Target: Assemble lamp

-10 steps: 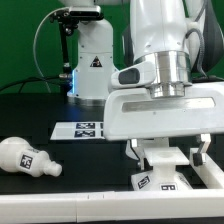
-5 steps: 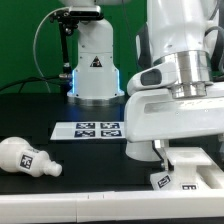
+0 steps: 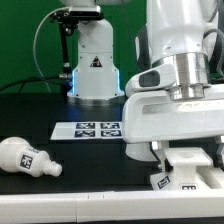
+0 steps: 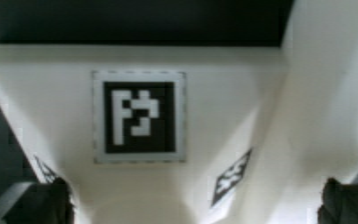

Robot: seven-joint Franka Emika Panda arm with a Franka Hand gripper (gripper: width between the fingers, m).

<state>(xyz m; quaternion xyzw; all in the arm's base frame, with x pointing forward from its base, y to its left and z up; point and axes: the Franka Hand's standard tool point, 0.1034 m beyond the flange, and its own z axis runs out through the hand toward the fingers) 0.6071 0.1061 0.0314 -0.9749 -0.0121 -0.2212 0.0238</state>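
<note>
The lamp's flat white base (image 3: pixel 186 168) lies at the front of the black table on the exterior view's right, with tags on its front edge. My gripper (image 3: pixel 189 152) hangs straight over it, open, one finger down on each side of the base. In the wrist view the base (image 4: pixel 176 70) fills the picture, with a square tag on top. My gripper (image 4: pixel 190 205) shows dark fingers (image 4: pixel 23 205) at both edges; I cannot tell whether they touch the base. The white round-headed bulb (image 3: pixel 26 158) lies on its side at the front on the exterior view's left.
The marker board (image 3: pixel 88 129) lies flat in the middle of the table. Behind it stands the large white robot pedestal (image 3: pixel 92 65) with a triangle mark and a black cable. A white strip (image 3: pixel 70 207) runs along the table's front edge.
The gripper and the base under it have shifted toward the exterior view's right; over the last half second they barely moved. The bulb has stayed put.
</note>
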